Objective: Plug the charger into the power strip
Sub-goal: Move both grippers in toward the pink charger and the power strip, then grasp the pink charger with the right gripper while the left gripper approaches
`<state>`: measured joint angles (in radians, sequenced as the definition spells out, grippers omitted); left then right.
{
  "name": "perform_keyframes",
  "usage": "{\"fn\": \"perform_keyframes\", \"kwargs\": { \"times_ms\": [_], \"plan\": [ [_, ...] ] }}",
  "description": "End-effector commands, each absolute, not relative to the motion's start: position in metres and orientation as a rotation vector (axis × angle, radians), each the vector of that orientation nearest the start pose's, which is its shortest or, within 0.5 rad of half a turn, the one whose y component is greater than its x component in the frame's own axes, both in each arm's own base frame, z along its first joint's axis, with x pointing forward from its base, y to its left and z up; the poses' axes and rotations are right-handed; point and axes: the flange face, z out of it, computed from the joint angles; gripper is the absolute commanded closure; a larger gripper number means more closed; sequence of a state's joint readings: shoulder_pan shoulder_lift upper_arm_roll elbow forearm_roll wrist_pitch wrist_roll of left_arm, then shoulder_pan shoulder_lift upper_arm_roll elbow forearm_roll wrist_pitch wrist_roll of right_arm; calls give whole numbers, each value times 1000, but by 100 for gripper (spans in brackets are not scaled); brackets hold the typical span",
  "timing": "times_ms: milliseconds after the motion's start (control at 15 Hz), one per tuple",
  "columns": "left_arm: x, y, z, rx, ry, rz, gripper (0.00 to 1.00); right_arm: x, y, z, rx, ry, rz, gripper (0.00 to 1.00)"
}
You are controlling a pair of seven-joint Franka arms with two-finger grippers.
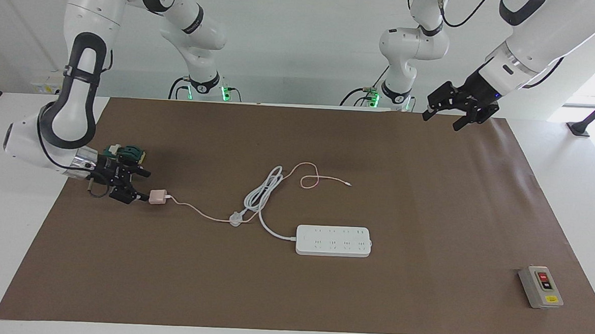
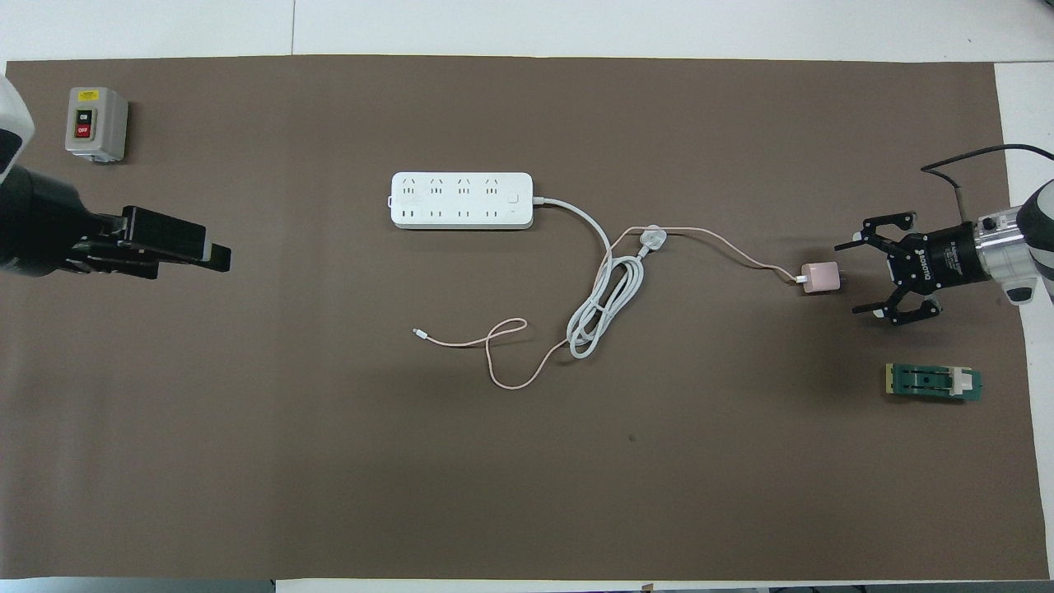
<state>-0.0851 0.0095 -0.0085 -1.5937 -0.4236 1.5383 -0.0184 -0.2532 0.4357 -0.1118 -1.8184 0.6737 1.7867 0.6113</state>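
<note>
Fingers (image 2: 856, 244) of the right gripper (image 2: 858, 278) spread wide, down low by the tabletop (image 2: 527, 494), tips just beside the prong end of the charger (image 2: 820, 277), not closed on it yet. Fingers (image 1: 457, 125) of the left gripper (image 1: 441, 119) spread wide too, holding nothing, up in the air over the brown mat's edge at the left arm's end. Small pink charger cube lying flat on the mat at the right arm's end, with the thin pink cable (image 2: 716, 247) running from it toward the middle, passing at the white plug (image 2: 650, 240), then curling into a loop with its tip lying loose. White power strip (image 2: 462, 200) flat in the middle of the mat, sockets facing up, nothing plugged in, well apart from the charger. Thick white cord (image 2: 597, 313) coming out of one end of the strip, bundled in a long coil beside it. Green and yellow block (image 2: 933, 382) near the right gripper, a bit nearer to the robots than the charger. Grey switch box (image 2: 95, 123) with a red button sitting at the left arm's end, farther from the robots than the power strip.
</note>
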Motion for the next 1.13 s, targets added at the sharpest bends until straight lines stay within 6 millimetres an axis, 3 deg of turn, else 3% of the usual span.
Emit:
{"fn": "perform_keyframes", "kwargs": {
  "times_ms": [0,266,399,532,732,998,1064],
  "plan": [
    [569,-105,594,-3711,105,162,0,593,-161,276,-2022,1551,688,0],
    [585,-122,586,-3985,14,259,0,592,-159,264,-2005,1563,707,0],
    [591,-119,570,-4123,7,230,0,595,-158,262,-2005,1571,683,0],
    [603,-125,547,-4248,16,286,0,599,-152,256,-1994,1574,674,0],
    [619,-119,522,-4394,99,163,0,598,-154,245,-1997,1582,664,0],
    [612,-125,456,-4623,146,108,0,597,-156,241,-1989,1578,667,0],
    [607,-125,444,-4646,112,119,0,597,-156,241,-1989,1578,667,17]
  ]
}}
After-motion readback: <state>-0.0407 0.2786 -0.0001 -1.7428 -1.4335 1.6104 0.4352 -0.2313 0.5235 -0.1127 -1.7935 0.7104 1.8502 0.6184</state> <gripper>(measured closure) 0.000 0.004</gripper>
